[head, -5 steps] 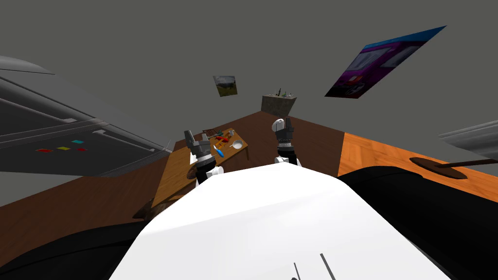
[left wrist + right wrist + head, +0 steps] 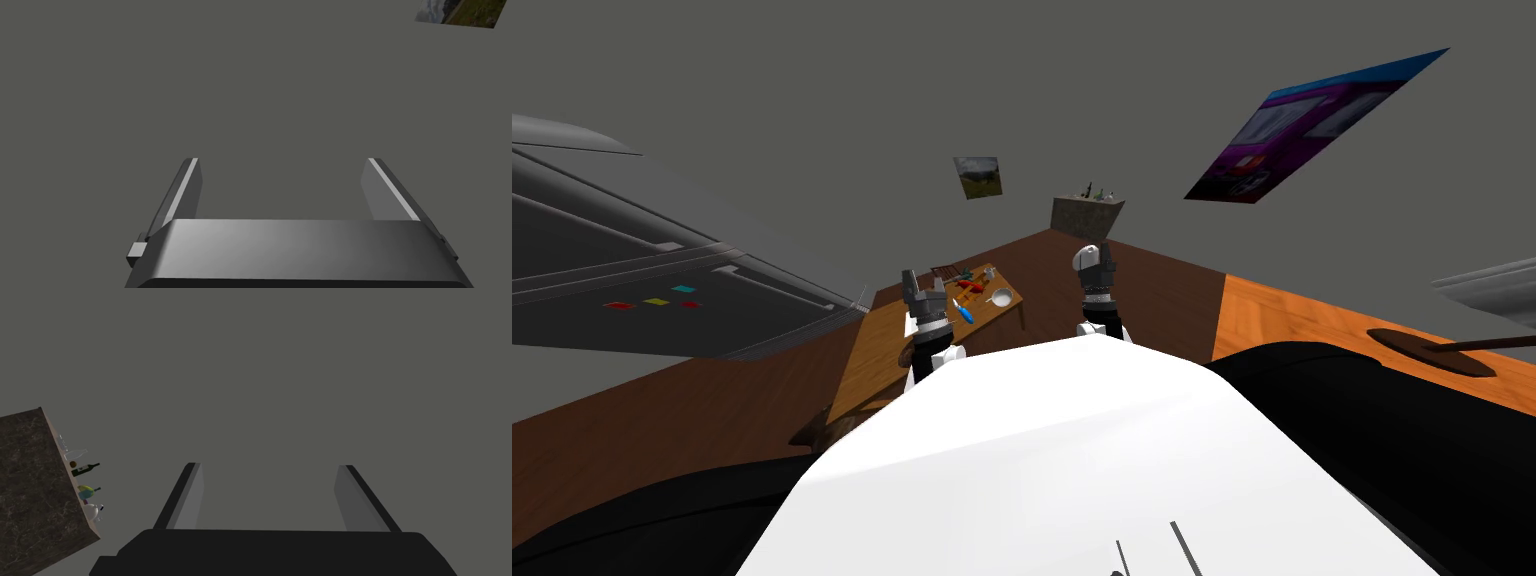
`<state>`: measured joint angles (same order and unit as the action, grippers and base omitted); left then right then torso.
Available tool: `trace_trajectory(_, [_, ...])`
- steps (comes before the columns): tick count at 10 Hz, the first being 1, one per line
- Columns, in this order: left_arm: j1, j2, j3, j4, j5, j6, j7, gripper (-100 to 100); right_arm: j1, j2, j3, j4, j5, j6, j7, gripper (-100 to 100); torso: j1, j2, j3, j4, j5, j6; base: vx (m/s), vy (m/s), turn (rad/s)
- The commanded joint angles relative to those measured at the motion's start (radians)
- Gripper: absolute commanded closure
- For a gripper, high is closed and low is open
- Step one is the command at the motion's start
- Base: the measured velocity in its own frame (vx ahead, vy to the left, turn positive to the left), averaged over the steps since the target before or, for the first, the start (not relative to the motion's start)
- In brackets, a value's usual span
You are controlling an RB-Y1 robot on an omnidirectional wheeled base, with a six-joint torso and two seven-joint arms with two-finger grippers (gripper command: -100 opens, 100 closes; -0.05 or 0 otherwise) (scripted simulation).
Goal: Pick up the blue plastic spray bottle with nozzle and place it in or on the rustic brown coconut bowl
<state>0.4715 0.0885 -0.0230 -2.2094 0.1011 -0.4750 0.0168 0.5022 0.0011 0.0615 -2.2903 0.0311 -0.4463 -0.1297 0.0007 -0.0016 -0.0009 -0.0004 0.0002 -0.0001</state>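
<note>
The blue spray bottle (image 2: 964, 313) lies small on a wooden table (image 2: 877, 350), among other items near its far end. A dark brown bowl (image 2: 905, 357) sits on the table just beside my left forearm. My left gripper (image 2: 922, 282) is raised over the table a little to the left of the bottle; in the left wrist view it (image 2: 282, 162) stands open, holding nothing and facing a grey wall. My right gripper (image 2: 1102, 252) is raised to the right of the table, and the right wrist view shows it (image 2: 270, 465) open and holding nothing.
Red items (image 2: 968, 287), a white pan (image 2: 1000, 297) and a dark rack (image 2: 945, 270) share the table's far end. A stone-fronted cabinet (image 2: 1085, 212) with bottles on top (image 2: 85, 475) stands against the far wall. A dark round table (image 2: 1432, 352) is at the right.
My head view has swung slightly. My left gripper has shifted a little to the right, toward the items on the table. The bottle has not moved.
</note>
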Motion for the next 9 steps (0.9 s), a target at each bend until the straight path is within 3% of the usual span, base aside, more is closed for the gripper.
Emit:
trace_trajectory(1, [0.0,0.035,0.005,0.021,0.023,0.011,0.023,-100,0.0,0.0,0.0,0.0,0.0,0.0,0.0,0,0.0,0.0,0.0,0.0,0.0,0.0,0.027,0.0,0.04])
trace_trajectory(5, [-0.013,0.086,0.021,0.086,0.093,0.054,0.087,-100,0.0,0.0,0.0,0.0,0.0,0.0,0.0,0,-0.001,-0.001,-0.001,0.0,0.0,0.0,0.039,-0.007,0.042])
trace_trajectory(9, [-0.03,0.11,0.038,0.165,0.181,0.107,0.168,-100,0.0,0.0,0.0,0.0,0.0,0.0,0.0,0,-0.002,-0.002,-0.001,0.0,0.0,0.0,0.049,-0.023,0.048])
